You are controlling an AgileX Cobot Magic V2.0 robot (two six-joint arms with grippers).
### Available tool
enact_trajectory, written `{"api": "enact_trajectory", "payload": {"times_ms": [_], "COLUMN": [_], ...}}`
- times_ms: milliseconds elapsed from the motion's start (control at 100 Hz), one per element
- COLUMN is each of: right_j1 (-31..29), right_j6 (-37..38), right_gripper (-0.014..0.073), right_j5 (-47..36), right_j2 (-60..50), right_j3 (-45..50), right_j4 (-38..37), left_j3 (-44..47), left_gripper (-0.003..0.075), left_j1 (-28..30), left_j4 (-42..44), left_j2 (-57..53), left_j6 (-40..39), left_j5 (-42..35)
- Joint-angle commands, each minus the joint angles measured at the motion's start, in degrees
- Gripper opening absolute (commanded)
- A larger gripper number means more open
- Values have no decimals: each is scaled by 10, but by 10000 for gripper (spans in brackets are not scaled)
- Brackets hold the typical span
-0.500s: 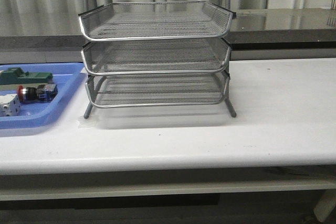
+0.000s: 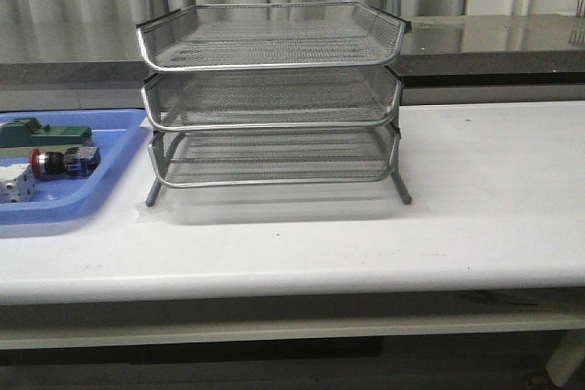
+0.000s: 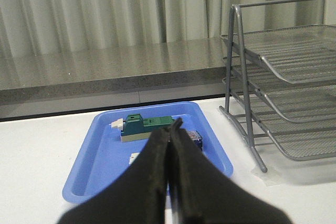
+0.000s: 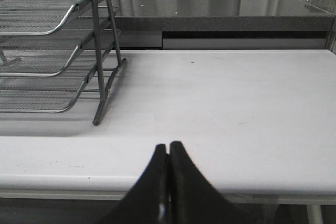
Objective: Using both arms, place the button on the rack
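The button (image 2: 62, 162) lies on its side in the blue tray (image 2: 114, 175) at the table's left, red head to the left. The three-tier wire rack (image 2: 271, 98) stands at mid-table. Neither gripper shows in the front view. In the left wrist view my left gripper (image 3: 172, 127) is shut and empty, above the tray's near side. It hides most of the button; only the blue rear block (image 3: 195, 139) shows. The rack (image 3: 294, 77) is to its right. My right gripper (image 4: 168, 145) is shut and empty at the table's front edge, to the right of the rack (image 4: 47, 40).
The blue tray (image 3: 94, 129) also holds a green block (image 2: 46, 132) (image 3: 147, 126) behind the button and a white part (image 2: 14, 182) (image 3: 135, 157) in front of it. A grey counter (image 2: 494, 38) runs behind the table.
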Motion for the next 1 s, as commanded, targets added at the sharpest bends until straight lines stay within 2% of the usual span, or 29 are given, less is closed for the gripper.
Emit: {"api": "enact_trajectory", "payload": {"times_ms": [0,170,410,610,710,990], "right_j1": [-3,-3,-3,-3,-3,-3], "right_j6": [-1,-1,0,1,1,0], "right_gripper": [-60,-60,-60,-60,-60,-60], "right_j5": [-43,-47,-103,-97,-53,164], "right_j2": [-12,-12,-12,-2,18,138], "right_j3": [-11,-11,-12,-44,-84,-261], "right_j4": [-6,-6,-6,68,96,111], "left_j3": [32,32,32,32,32,32], "left_gripper": [-21,-21,-21,-21,-21,-21], "left_j1": [0,0,0,0,0,0], "left_j4": [-4,-4,-4,-4,-4,-4], "left_j2": [-18,-18,-18,-18,-18,-18], "left_j6": [-6,-6,-6,-6,-6,-6], "left_j5": [-51,-51,-51,-51,-51,-51]}}
